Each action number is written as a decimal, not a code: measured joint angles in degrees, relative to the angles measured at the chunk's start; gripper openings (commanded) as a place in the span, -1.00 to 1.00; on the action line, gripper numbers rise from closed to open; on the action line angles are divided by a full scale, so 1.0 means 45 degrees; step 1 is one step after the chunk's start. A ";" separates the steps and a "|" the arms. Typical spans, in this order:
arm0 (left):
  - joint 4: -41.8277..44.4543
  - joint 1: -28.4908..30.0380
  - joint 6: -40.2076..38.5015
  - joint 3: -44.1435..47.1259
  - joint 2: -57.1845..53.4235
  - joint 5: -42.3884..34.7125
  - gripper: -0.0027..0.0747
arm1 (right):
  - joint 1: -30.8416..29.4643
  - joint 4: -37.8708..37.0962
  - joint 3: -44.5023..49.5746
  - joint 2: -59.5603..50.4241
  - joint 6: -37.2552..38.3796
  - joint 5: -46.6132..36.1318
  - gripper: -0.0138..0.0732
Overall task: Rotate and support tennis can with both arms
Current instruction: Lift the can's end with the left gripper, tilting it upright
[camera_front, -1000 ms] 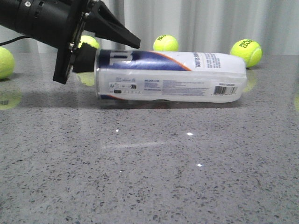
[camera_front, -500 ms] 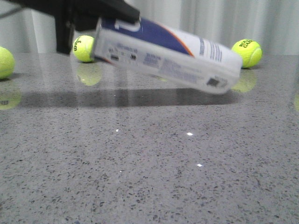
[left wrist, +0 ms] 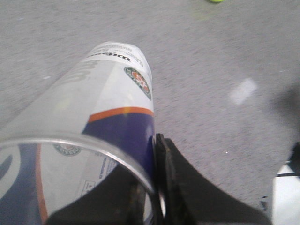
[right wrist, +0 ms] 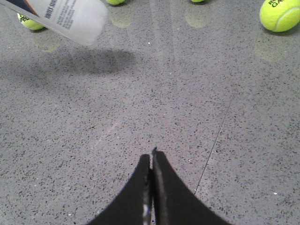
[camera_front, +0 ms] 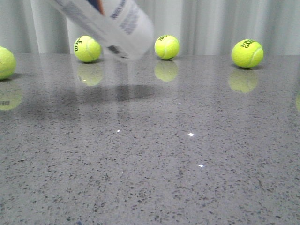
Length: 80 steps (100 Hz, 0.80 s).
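Observation:
The tennis can (camera_front: 119, 26) hangs tilted in the air at the top left of the front view, its lower end above the table; its upper part runs out of frame. In the left wrist view the can (left wrist: 103, 112) shows its navy band, orange stripe and round emblem. My left gripper (left wrist: 152, 187) is shut on the can's open rim, one finger inside the wall and one finger outside. The can's lower end also shows in the right wrist view (right wrist: 70, 16). My right gripper (right wrist: 152, 157) is shut and empty, low over the table, well apart from the can.
Yellow-green tennis balls lie along the back of the grey speckled table (camera_front: 187, 154): one at the far left (camera_front: 4, 62), one behind the can (camera_front: 87, 48), one in the middle (camera_front: 167, 47), one at the right (camera_front: 247, 53). A white curtain hangs behind.
The can has been lifted off the table by its left end and swung up and to the left, from lying flat to steeply tilted. The left arm has left the front view.

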 measured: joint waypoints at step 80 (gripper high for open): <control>0.3612 -0.2521 -0.1561 -0.0150 0.0627 0.0276 -0.98 | 0.0000 0.0000 0.0000 0.0000 0.0000 0.0000 -0.83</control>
